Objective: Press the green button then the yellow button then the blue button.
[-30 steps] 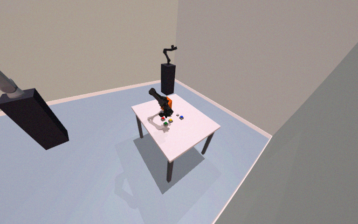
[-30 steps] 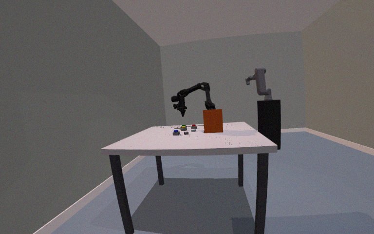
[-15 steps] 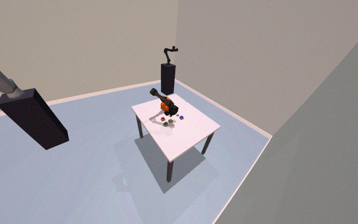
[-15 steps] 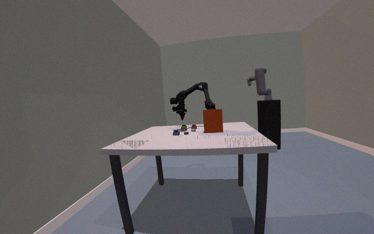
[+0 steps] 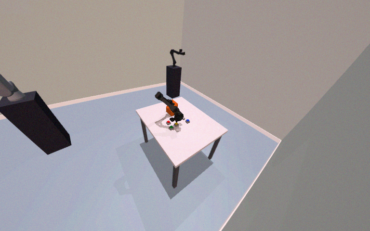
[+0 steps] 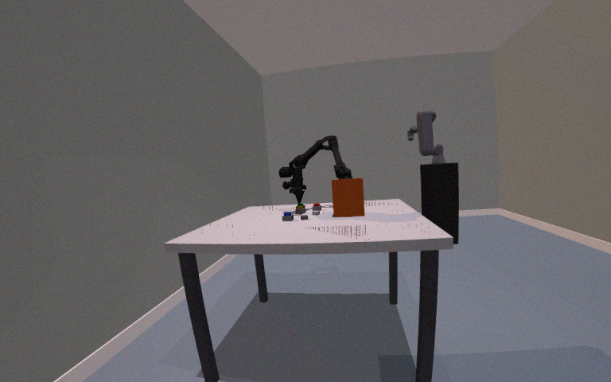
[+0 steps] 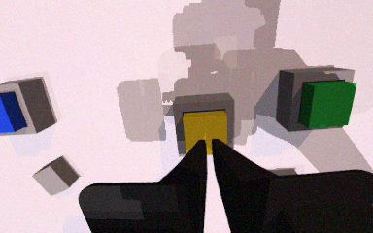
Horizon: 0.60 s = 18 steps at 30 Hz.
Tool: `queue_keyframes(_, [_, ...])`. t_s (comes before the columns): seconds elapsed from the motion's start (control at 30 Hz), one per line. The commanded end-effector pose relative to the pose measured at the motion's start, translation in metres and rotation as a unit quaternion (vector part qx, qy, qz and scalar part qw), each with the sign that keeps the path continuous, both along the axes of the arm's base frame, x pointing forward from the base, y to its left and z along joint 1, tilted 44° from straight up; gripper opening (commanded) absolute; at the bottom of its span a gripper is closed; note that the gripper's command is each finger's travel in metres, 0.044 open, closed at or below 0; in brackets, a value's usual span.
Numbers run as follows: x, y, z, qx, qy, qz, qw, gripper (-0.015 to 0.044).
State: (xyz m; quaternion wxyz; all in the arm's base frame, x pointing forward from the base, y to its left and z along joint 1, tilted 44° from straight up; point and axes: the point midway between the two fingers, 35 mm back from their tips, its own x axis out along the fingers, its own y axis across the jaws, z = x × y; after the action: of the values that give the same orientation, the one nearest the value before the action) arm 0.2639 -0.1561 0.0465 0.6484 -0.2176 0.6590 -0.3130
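My gripper (image 5: pixel 176 122) (image 6: pixel 300 203) (image 7: pixel 208 145) is shut and empty, pointing down with its fingertips at the yellow button (image 5: pixel 176 124) (image 6: pixel 300 208) (image 7: pixel 204 125). The tips overlap the near part of its cap in the wrist view; I cannot tell whether they touch it or how far it is down. The green button (image 5: pixel 171 127) (image 7: pixel 327 104) stands to the right in the wrist view, its cap raised. The blue button (image 5: pixel 187 120) (image 6: pixel 287 213) (image 7: pixel 7 113) is at the left edge there, partly cut off.
A red button (image 5: pixel 168 121) (image 6: pixel 317 204) stands near the green one. A small grey block (image 6: pixel 304 217) (image 7: pixel 55 176) lies near the blue button. The red button is mostly hidden behind the right finger in the wrist view. An orange box (image 5: pixel 171 109) (image 6: pixel 348 198) stands by the arm's base.
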Motion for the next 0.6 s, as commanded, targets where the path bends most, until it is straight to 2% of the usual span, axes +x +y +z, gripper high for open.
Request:
queue_keyframes(0.0, [-0.002,-0.005,-0.007,-0.001,0.007,0.000,1.000,0.0020])
queue_keyframes(0.57, [-0.004,-0.016,-0.018,-0.002,0.007,0.000,1.000,0.0020])
